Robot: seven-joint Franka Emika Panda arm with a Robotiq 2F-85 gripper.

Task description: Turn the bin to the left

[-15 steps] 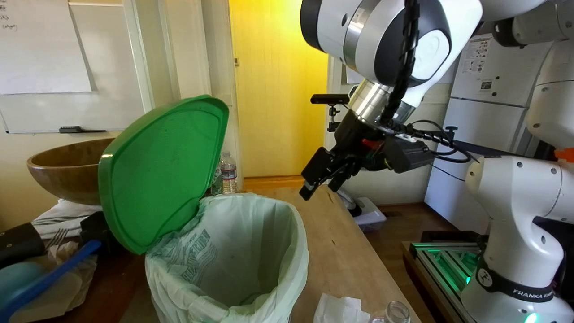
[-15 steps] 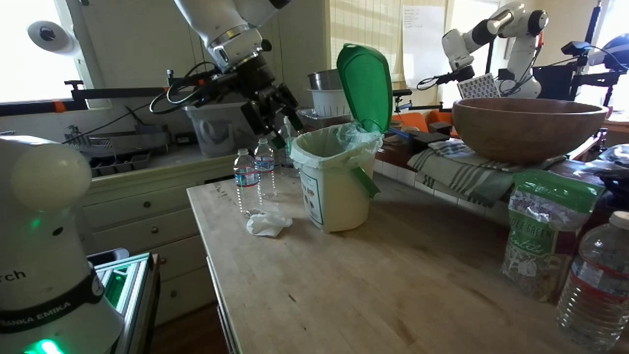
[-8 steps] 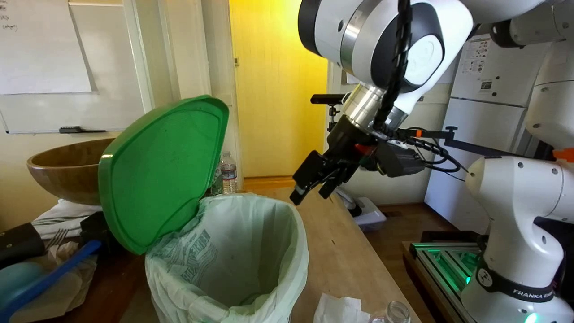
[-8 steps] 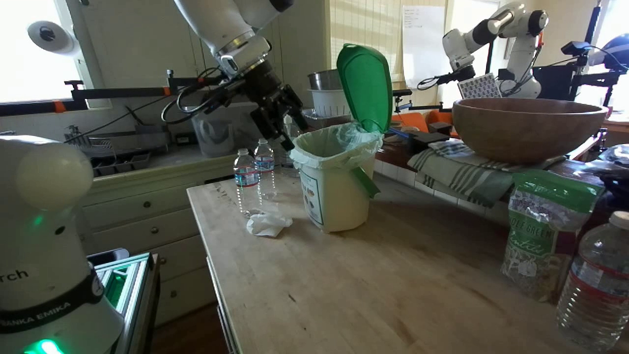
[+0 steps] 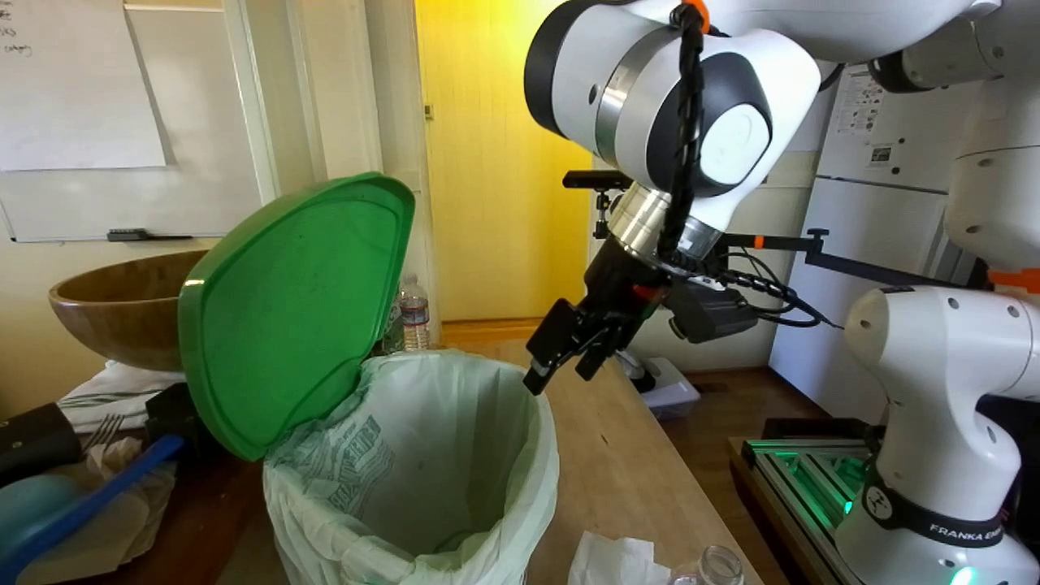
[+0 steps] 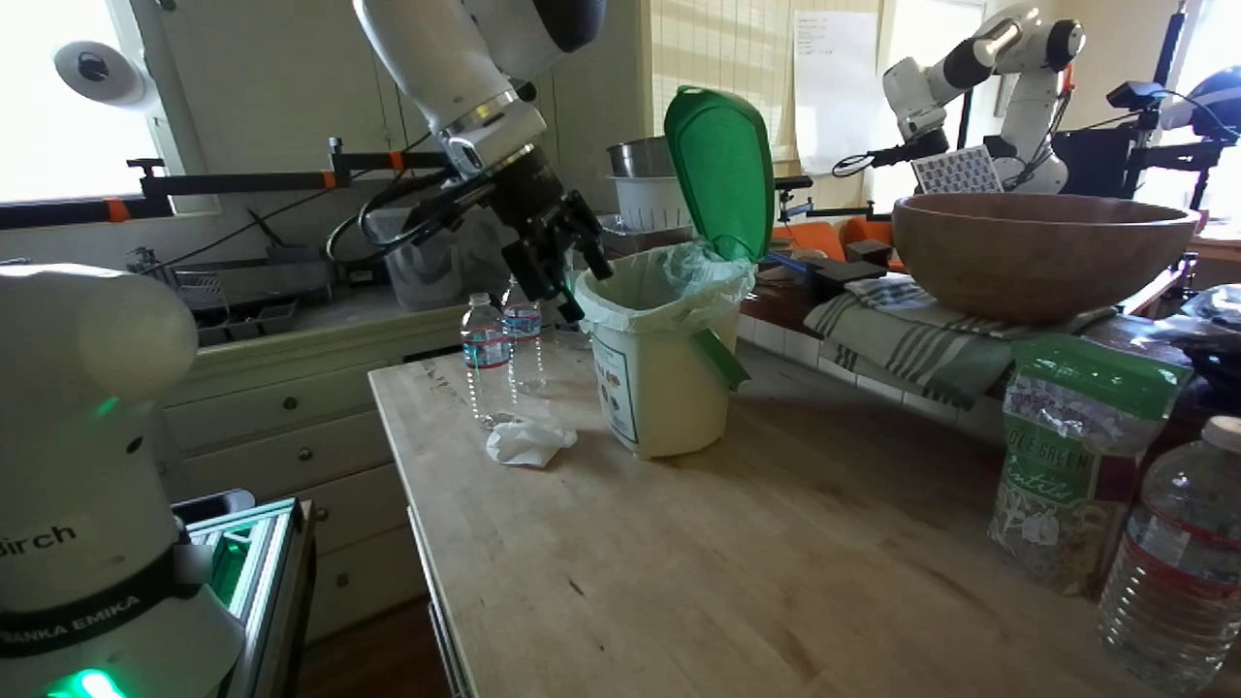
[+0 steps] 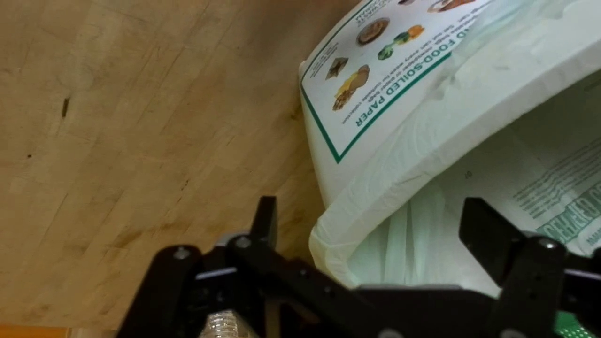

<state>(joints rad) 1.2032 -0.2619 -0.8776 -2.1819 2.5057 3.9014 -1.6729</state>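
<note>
The bin (image 5: 532, 479) stands upright on the wooden table, with a whitish liner folded over its rim. Its green lid (image 5: 301, 317) is swung open. Its pale body with a printed label also shows in an exterior view (image 6: 669, 397). My gripper (image 5: 561, 378) is open and empty at the rim's corner; an exterior view shows it there too (image 6: 588, 291). In the wrist view, the rim of the bin (image 7: 408, 173) lies between the spread fingers of my gripper (image 7: 371, 202). One finger appears over the bin's opening, the other outside it over the table. I cannot tell whether either touches.
Several water bottles (image 6: 485, 354) stand near the bin and beyond it. A crumpled tissue (image 6: 528, 442) lies beside it on the wooden table (image 6: 776, 562). A brown wooden bowl (image 6: 1042, 252), a snack bag (image 6: 1076, 475) and another bottle (image 6: 1173, 562) are farther along.
My gripper has moved down and toward the bin's rim, with its fingers staying open. The arm has shifted with it. The bin and its lid have not moved.
</note>
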